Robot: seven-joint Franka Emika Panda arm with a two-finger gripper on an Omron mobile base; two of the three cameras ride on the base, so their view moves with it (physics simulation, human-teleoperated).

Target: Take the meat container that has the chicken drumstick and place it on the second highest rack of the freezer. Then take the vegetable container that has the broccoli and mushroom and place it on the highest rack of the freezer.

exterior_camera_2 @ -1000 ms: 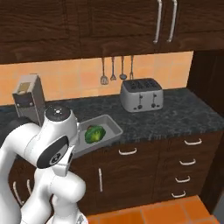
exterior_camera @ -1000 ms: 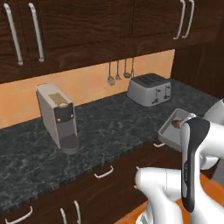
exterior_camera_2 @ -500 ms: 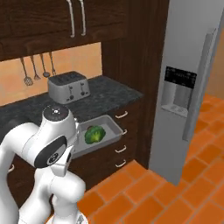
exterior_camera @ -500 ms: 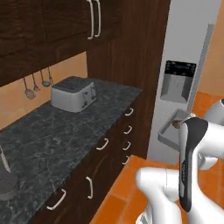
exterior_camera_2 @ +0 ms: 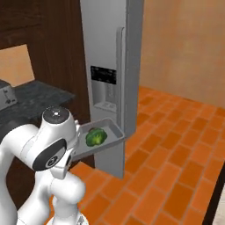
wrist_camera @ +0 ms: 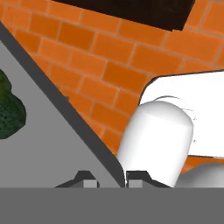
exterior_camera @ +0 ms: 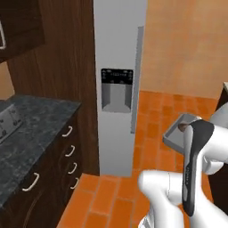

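Grey vegetable container (exterior_camera_2: 112,134) carried in the air before the closed freezer (exterior_camera_2: 110,66), broccoli (exterior_camera_2: 95,137) lying inside near its middle, mushroom (exterior_camera: 182,127) at one end, rim pinched by the closed-down gripper (wrist_camera: 109,178).

broccoli (exterior_camera_2: 95,137) in tray (exterior_camera_2: 115,133), before freezer (exterior_camera_2: 105,52), counter (exterior_camera: 31,129) left

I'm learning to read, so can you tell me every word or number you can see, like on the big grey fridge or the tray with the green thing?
No readable text anywhere.
Black dispenser panel on the freezer: a thin lighter strip along its top, too small and blurred to read.
Grey tray with the broccoli: no label.
Cabinet drawers and counter: no writing.
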